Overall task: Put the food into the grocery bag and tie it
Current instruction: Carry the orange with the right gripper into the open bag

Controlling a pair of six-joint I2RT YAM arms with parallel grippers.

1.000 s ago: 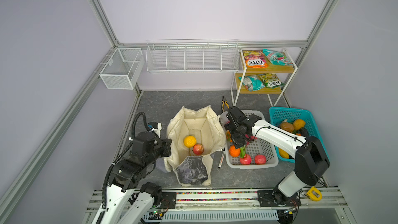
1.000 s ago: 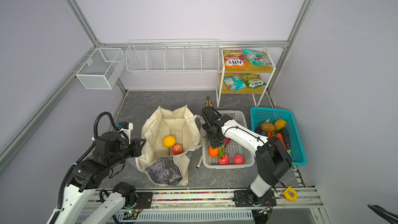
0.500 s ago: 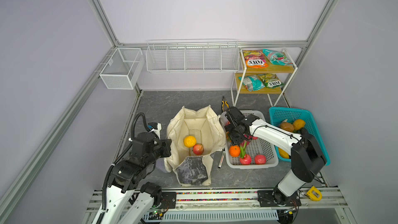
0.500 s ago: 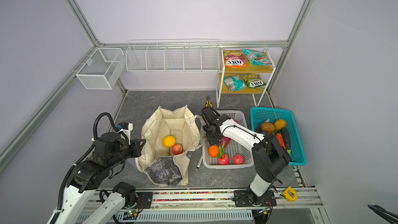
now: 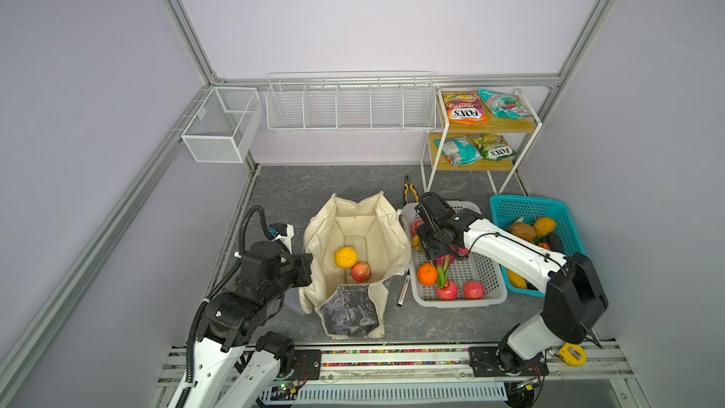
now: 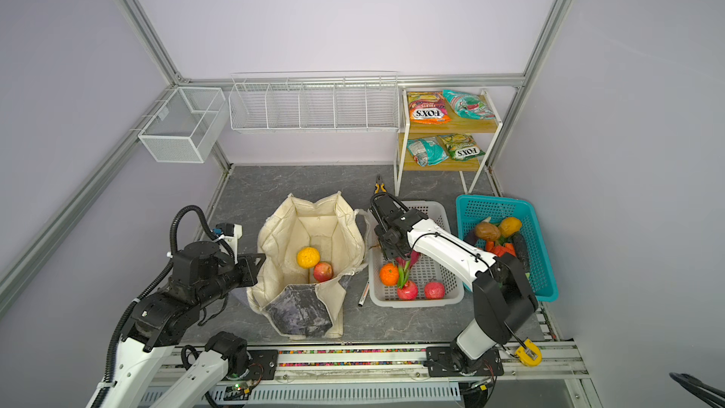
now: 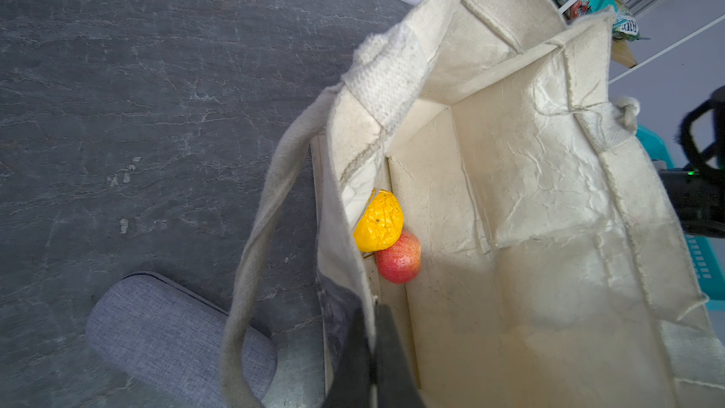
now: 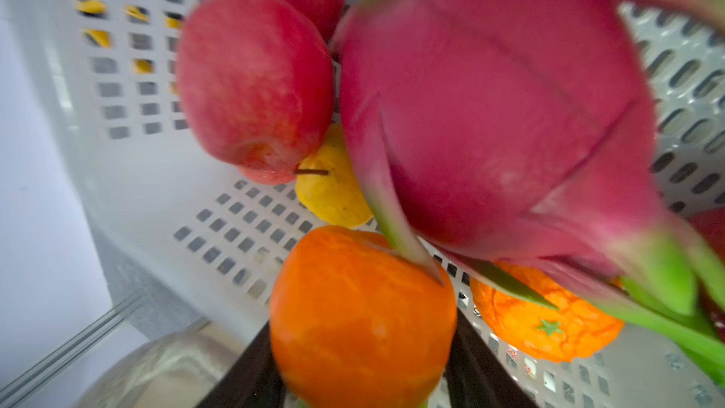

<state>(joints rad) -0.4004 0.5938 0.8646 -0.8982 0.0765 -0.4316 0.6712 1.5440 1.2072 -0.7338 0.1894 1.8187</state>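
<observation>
While my left gripper [image 7: 370, 363], jaws shut, pinches the rim of the grocery bag [image 7: 510, 190], my right gripper [image 8: 363, 331] clasps an orange [image 8: 353, 300] in the white basket [image 5: 486, 268] just beside it, fingers [image 8: 482, 370] half-spread against its sides; I judge a slow, straight lift clear of the dragon fruit [image 8: 490, 111] safest.

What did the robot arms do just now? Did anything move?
The right tool shifted slightly over the white basket and closed in around an orange fruit; whether it grips yet is unclear. Unchanged: the left tool stays clamped on the grocery bag rim, yellow citrus and red apple inside.
</observation>
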